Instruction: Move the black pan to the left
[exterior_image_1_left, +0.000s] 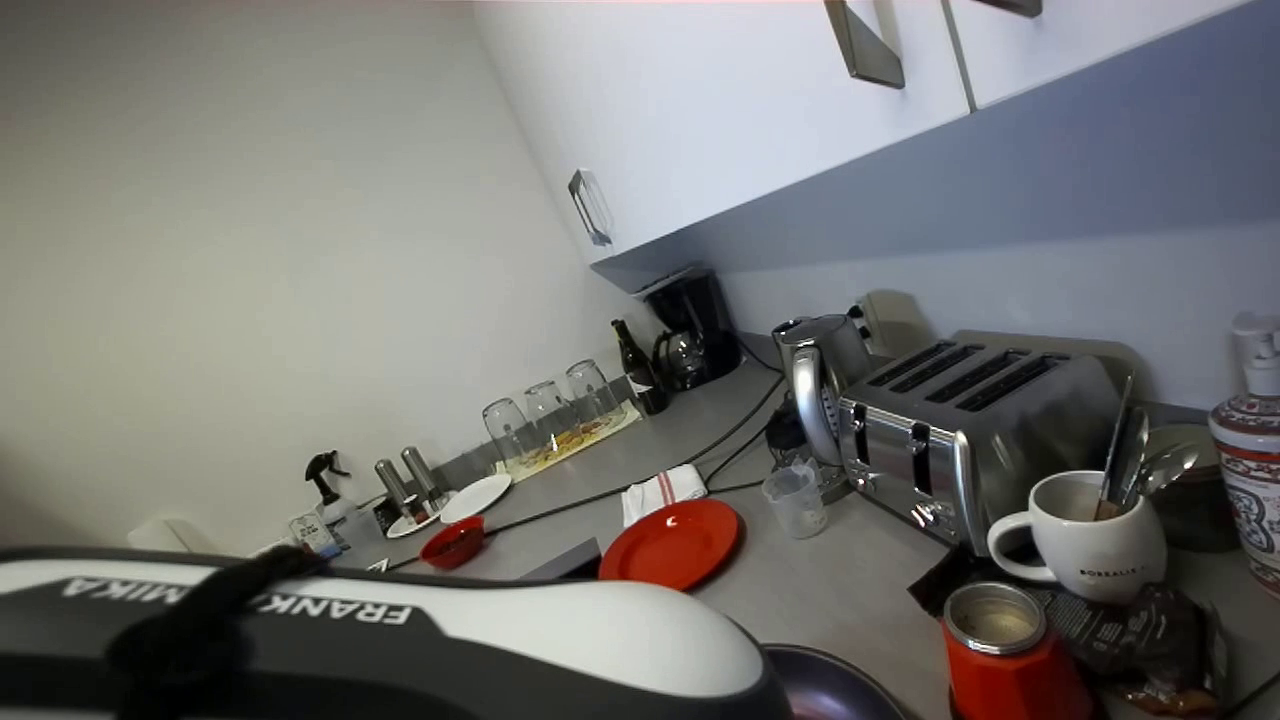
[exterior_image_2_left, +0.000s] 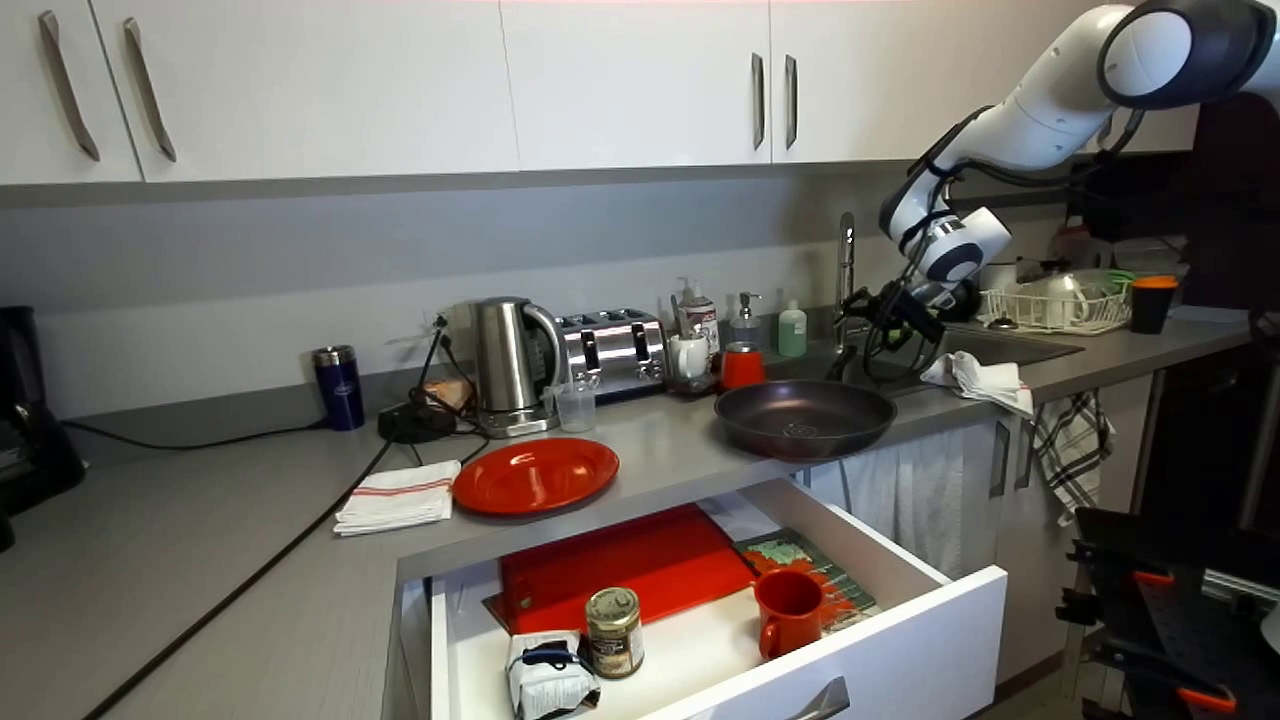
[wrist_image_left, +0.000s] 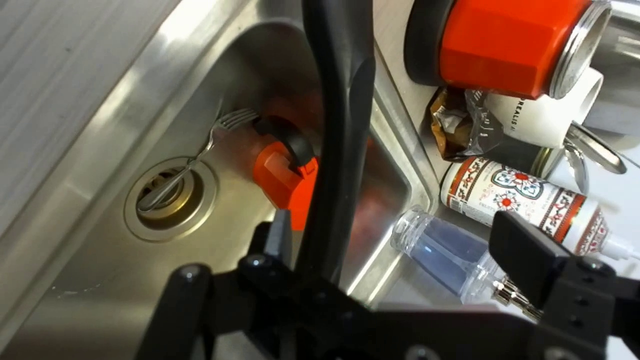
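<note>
The black pan (exterior_image_2_left: 805, 420) lies on the counter at its front edge, between the red plate and the sink. Part of its rim shows at the bottom of an exterior view (exterior_image_1_left: 835, 683), where the arm hides the rest. In the wrist view the pan's black handle (wrist_image_left: 342, 145) runs over the sink and down between my two fingers, closer to the left finger. The pan's body is out of that view. My gripper (wrist_image_left: 400, 242) is open, with a wide gap beside the handle. In an exterior view the gripper (exterior_image_2_left: 895, 315) is at the pan's handle side, above the sink.
The red plate (exterior_image_2_left: 537, 477) lies left of the pan, by a folded towel (exterior_image_2_left: 400, 497). The toaster (exterior_image_2_left: 612, 352), red moka pot (exterior_image_2_left: 742, 366) and soap bottles stand behind. An open drawer (exterior_image_2_left: 850, 640) juts out below. The sink (wrist_image_left: 100, 280) holds a fork and an orange item.
</note>
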